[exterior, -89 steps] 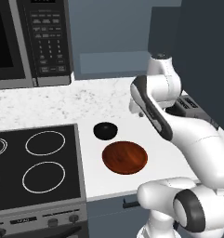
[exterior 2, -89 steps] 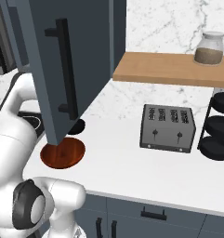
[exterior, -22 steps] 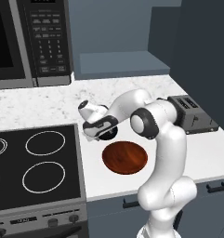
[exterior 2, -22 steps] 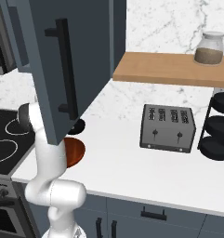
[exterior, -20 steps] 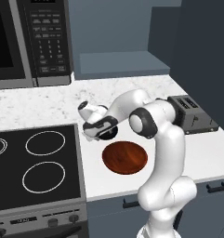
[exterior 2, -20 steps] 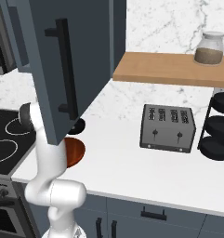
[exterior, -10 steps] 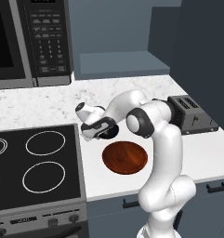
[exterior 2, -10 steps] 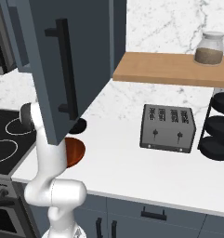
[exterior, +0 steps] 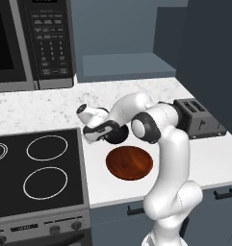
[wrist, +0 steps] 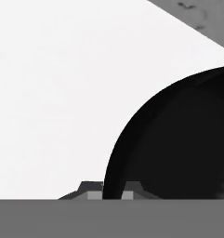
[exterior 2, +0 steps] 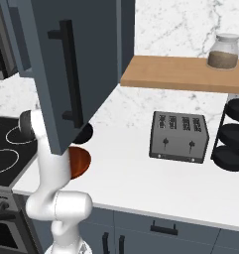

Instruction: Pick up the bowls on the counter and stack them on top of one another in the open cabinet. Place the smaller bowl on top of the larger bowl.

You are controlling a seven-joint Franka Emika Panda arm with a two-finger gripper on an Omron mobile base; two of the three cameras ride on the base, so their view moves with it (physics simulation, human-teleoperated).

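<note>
Bowls: two on the counter [exterior: 199,158], one black bowl [exterior: 118,135] and one brown bowl [exterior: 129,162], brown at 5 o'clock of black, near it. Gripper [wrist: 111,193] straddles the black bowl's rim, one finger each side; clamped or not, cannot tell. One toaster [exterior: 198,117] at 3 o'clock.

My left base camera is looking forward and down from behind my arm over the stovetop [exterior: 31,168], the microwave [exterior: 31,43] and the counter [exterior: 204,153], while my right base camera is facing the same counter [exterior 2: 141,183] from the other side, past the cabinet door [exterior 2: 71,69] towards the toaster [exterior 2: 179,136]. Both are sharing the larger bowl [exterior: 129,162] [exterior 2: 79,161] and my arm. My hand camera is sitting very close, looking along my fingertips [wrist: 92,190] at the smaller bowl [wrist: 178,148].
</note>
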